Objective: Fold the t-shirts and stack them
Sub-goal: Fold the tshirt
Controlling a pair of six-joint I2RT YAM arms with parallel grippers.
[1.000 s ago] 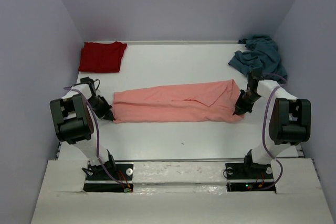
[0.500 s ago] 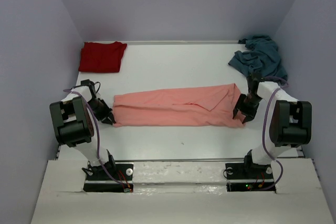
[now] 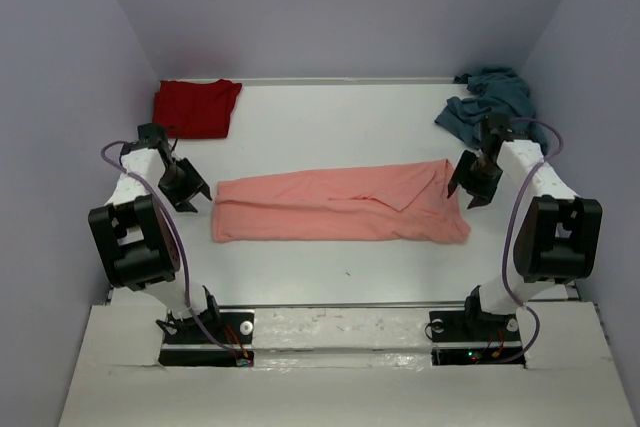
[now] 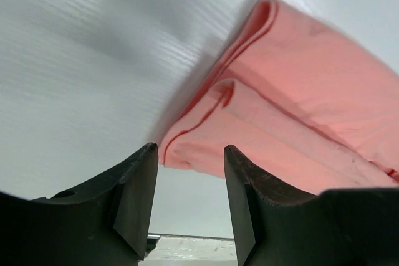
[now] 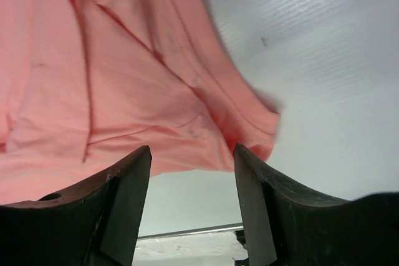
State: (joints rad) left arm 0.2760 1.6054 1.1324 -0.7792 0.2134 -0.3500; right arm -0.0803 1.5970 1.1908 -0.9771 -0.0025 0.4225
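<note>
The salmon-pink t-shirt [image 3: 340, 205] lies across the middle of the table as a long folded strip. A dark red t-shirt [image 3: 195, 107] lies folded at the back left, and a teal-blue t-shirt [image 3: 495, 105] sits crumpled at the back right. My left gripper [image 3: 192, 193] hovers open just off the pink strip's left end [image 4: 262, 110], holding nothing. Off the strip's right end [image 5: 124, 85] my right gripper [image 3: 470, 187] is also open and empty. Both wrist views show the cloth lying free beyond the fingertips.
The white table [image 3: 330, 127] is walled on the left, back and right by lilac panels. Its front edge is a metal rail [image 3: 340, 305] just ahead of the arm bases.
Both grippers have opened and let go of the pink strip's ends, then lifted and drawn back toward the rear. The strip has settled flat on the table.
</note>
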